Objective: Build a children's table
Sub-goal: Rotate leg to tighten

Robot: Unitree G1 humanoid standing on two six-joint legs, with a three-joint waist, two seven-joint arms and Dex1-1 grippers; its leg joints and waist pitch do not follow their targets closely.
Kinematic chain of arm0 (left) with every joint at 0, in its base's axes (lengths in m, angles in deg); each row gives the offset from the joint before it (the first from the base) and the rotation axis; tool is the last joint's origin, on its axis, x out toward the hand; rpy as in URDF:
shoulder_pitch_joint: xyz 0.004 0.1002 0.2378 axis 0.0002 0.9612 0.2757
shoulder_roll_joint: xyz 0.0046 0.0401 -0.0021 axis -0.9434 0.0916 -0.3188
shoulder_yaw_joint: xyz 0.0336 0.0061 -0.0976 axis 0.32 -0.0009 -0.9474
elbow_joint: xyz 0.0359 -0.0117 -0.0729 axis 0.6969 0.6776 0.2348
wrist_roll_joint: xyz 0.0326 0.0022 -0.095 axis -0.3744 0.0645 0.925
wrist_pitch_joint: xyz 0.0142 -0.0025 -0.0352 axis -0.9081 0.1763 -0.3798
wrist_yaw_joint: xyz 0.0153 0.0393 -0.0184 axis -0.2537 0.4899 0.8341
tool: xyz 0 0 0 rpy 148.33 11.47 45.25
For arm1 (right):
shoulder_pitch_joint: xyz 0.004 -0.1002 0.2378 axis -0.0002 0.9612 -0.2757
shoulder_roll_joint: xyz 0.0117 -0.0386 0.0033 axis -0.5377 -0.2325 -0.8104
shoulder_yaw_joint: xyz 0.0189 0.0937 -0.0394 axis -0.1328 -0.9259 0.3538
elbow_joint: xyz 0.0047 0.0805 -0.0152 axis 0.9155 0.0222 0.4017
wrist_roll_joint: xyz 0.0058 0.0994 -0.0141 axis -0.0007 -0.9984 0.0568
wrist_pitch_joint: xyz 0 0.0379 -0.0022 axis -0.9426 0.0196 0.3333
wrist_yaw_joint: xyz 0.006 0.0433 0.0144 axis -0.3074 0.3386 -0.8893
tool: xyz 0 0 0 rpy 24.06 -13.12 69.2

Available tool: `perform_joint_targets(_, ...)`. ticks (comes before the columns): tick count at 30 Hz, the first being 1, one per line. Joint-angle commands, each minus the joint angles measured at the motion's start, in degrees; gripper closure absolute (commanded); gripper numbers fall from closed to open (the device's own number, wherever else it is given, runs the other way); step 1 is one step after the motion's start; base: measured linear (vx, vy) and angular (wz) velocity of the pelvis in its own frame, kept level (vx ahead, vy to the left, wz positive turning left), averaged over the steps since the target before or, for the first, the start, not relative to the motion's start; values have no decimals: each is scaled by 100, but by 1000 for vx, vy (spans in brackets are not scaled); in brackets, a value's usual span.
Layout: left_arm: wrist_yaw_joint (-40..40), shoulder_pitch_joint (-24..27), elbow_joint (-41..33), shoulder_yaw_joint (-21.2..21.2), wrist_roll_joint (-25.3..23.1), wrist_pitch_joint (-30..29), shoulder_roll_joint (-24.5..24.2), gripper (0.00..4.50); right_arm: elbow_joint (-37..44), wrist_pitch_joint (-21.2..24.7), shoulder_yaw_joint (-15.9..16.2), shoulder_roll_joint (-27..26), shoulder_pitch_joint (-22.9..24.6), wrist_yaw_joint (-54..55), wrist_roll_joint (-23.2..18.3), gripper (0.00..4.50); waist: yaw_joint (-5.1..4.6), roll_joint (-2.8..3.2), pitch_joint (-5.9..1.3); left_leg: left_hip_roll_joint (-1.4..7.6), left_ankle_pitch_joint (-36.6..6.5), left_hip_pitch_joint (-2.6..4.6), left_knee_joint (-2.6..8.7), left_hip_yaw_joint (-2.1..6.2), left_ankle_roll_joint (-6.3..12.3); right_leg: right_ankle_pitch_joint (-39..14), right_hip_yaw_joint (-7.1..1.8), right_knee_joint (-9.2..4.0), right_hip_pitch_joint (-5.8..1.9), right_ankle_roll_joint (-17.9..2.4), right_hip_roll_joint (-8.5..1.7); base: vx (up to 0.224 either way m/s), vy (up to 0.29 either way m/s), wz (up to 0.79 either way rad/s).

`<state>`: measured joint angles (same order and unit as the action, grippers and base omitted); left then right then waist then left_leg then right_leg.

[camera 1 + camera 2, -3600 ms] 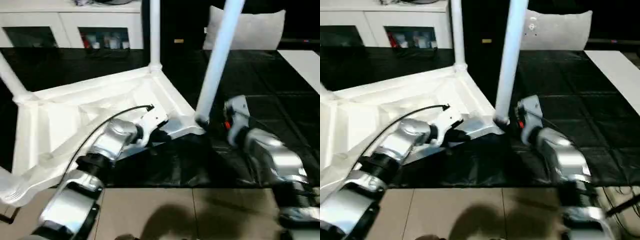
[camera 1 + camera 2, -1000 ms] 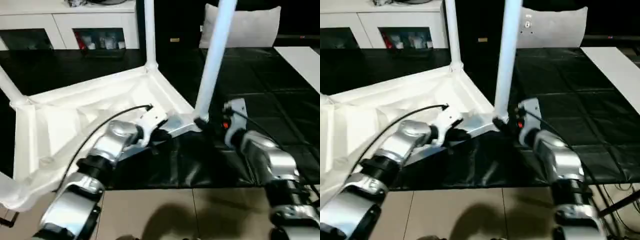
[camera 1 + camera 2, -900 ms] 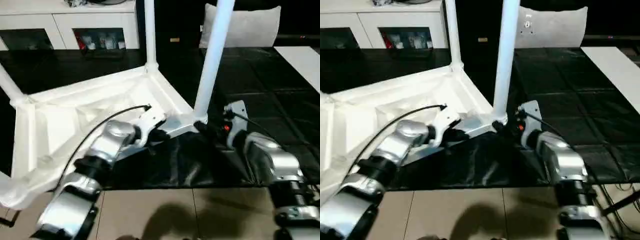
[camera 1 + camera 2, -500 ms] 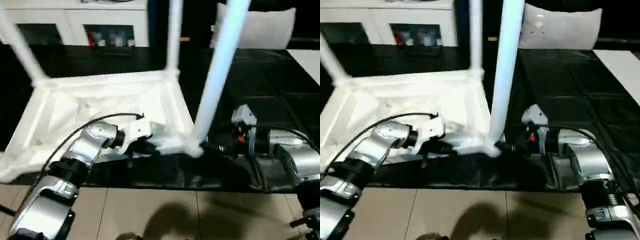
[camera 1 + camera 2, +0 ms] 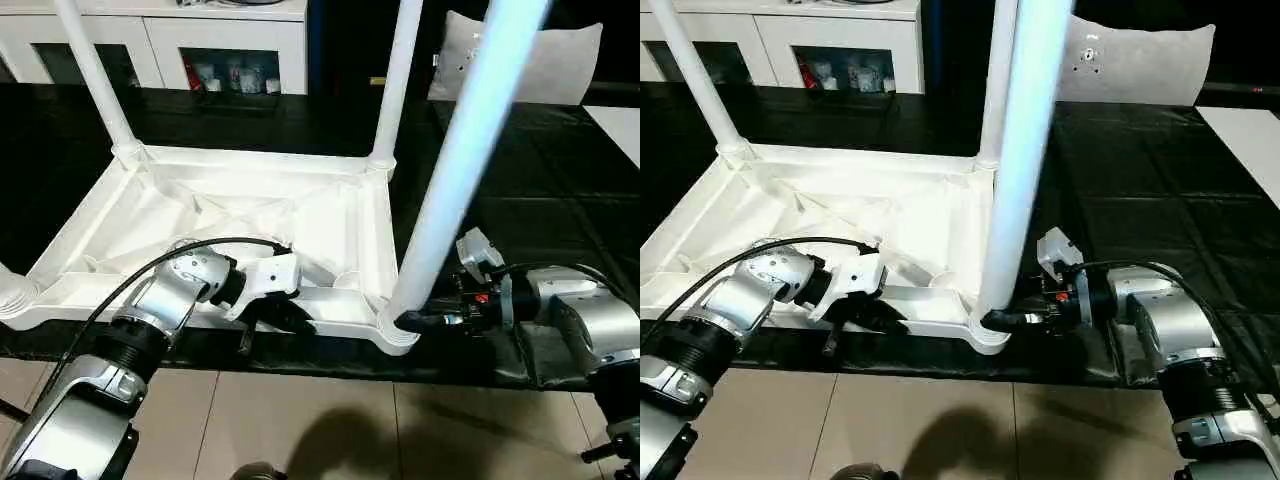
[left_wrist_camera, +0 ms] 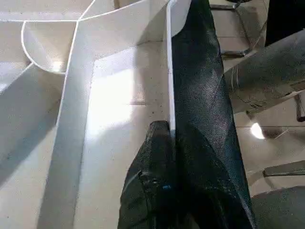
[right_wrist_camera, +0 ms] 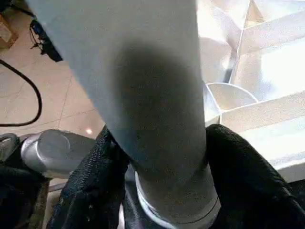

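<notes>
Right wrist view: our right gripper [image 7: 164, 191] grasps the leg [image 5: 455, 170] at its base, in the upturned table top [image 5: 230, 215]'s near corner socket; our left gripper [image 6: 159, 176], clenched, pins the rim; we keep the leg vertical while seating it

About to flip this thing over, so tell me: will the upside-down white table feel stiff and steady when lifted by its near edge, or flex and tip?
The table is probably fairly stiff: its underside is ribbed. It is likely light, being hollow plastic. Its long upright legs may make it swing or tip.
</notes>
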<state>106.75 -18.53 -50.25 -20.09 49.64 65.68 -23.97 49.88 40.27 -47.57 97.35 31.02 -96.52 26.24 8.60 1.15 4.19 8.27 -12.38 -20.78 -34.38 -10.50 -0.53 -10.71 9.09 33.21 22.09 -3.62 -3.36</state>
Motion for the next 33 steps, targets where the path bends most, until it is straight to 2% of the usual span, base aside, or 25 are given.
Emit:
perform_joint_targets(1,252,71,-46,231,-83,73,-18,450,113,83,58,73,90,-155,-85,227,-19,-94,-405,704,-78,57,353,278,764,-1040,-543,-350,-314,-596,-844,0,0,0)
perform_joint_targets(6,194,118,-122,74,124,-183,76,450,411,460,-51,-30,286,15,-288,245,-4,-97,-409,727,-32,60,353,286,797,-926,-547,-329,-313,-633,-851,0,0,0)
perform_joint_targets(9,-37,107,-145,-38,184,-411,188,450,636,716,-158,-233,387,446,-391,246,-14,-108,-387,707,-133,48,368,281,712,-1166,-546,-371,-327,-585,-855,0,0,0)
perform_joint_targets(10,-131,94,-141,-94,223,-496,243,450,699,713,-183,-318,421,640,-380,246,-22,-87,-358,703,-246,49,385,281,631,-1419,-547,-414,-310,-531,-868,0,0,0)
perform_joint_targets(12,-473,39,-103,-218,249,-735,387,450,735,753,-239,-540,440,1203,-250,246,-39,-98,-356,692,-365,68,397,281,552,-1600,-539,-446,-315,-503,-858,0,0,0)
perform_joint_targets(13,-752,-4,-78,-308,261,-914,506,450,703,763,-285,-749,415,1783,-51,246,-72,-81,-328,696,-506,92,419,292,443,-1820,-535,-482,-288,-486,-851,0,0,0)
perform_joint_targets(14,-1028,-42,-70,-356,216,-1125,602,450,635,860,-370,-965,343,2330,85,246,-99,-64,-308,677,-694,110,437,305,310,-2142,-525,-535,-297,-439,-868,0,0,0)
perform_joint_targets(15,-1191,-62,-76,-379,186,-1263,656,450,612,947,-431,-1101,300,2673,166,247,-155,-89,-296,657,-763,96,459,322,196,-2362,-511,-566,-319,-369,-869,0,0,0)
perform_joint_targets(16,-1424,-96,-66,-409,141,-1453,747,450,532,1106,-551,-1304,202,3195,260,247,-177,-86,-303,660,-786,110,461,328,150,-2415,-513,-576,-322,-340,-872,0,0,0)
perform_joint_targets(17,-1464,-103,-64,-414,133,-1485,763,450,519,1134,-573,-1339,185,3285,275,249,-243,-70,-298,673,-792,114,474,345,98,-2361,-522,-576,-309,-368,-864,0,0,0)
perform_joint_targets(18,-1870,-161,-25,-505,86,-1701,934,450,402,1231,-714,-1637,44,4028,441,249,-284,-44,-313,686,-799,120,462,346,50,-2233,-542,-552,-310,-428,-876,0,0,0)
perform_joint_targets(19,-1911,-167,-20,-519,88,-1720,953,450,386,1239,-732,-1668,29,4111,459,251,-316,-58,-301,666,-815,111,465,339,58,-2205,-538,-564,-298,-470,-875,0,0,0)
perform_joint_targets(20,-2309,-231,37,-674,117,-1931,1144,450,228,1316,-907,-1964,-119,4897,618,251,-336,-68,-316,638,-774,118,443,321,78,-2181,-552,-572,-312,-483,-892,0,0,0)
perform_joint_targets(21,-2431,-252,54,-731,135,-2006,1207,450,179,1338,-965,-2054,-164,5128,656,251,-356,-73,-318,627,-702,88,440,323,85,-2129,-549,-548,-326,-504,-883,0,0,0)
perform_joint_targets(23,-3171,-417,252,-1048,239,-2264,1575,450,-212,1193,-1171,-2426,-407,5876,658,251,-364,-86,-341,600,-446,89,423,294,183,-1856,-556,-528,-319,-565,-868,0,0,0)
perform_joint_targets(24,-3171,-417,252,-1048,239,-2264,1575,450,-212,1193,-1171,-2426,-407,5876,658,251,-347,-81,-355,603,-388,96,418,291,204,-1769,-556,-520,-324,-577,-863,0,0,0)
perform_joint_targets(25,-3321,-452,271,-1009,140,-2247,1641,450,-311,1080,-1172,-2494,-470,5955,652,251,-330,-65,-368,636,-193,74,416,293,338,-1312,-572,-444,-329,-653,-848,0,0,0)
perform_joint_targets(27,-3374,-460,252,-985,99,-2271,1664,450,-305,1053,-1180,-2529,-487,6005,690,182,-332,-63,-372,648,-132,73,413,295,424,-1005,-577,-402,-325,-706,-842,0,0,0)
perform_joint_targets(29,-3359,-466,202,-933,55,-2260,1662,450,-179,996,-1072,-2458,-459,5833,797,180,-336,-68,-375,638,-84,59,407,286,537,-752,-575,-371,-343,-767,-852,0,0,0)
perform_joint_targets(31,-3253,-444,153,-870,15,-2196,1601,450,-71,890,-953,-2325,-395,5631,903,148,-325,-54,-379,632,-115,59,404,283,555,-808,-571,-382,-357,-758,-858,0,0,0)
perform_joint_targets(33,-3101,-403,105,-797,-16,-2075,1521,450,-30,840,-945,-2220,-351,5573,935,135,-318,-62,-364,630,-188,58,411,283,551,-976,-566,-415,-361,-688,-853,0,0,0)
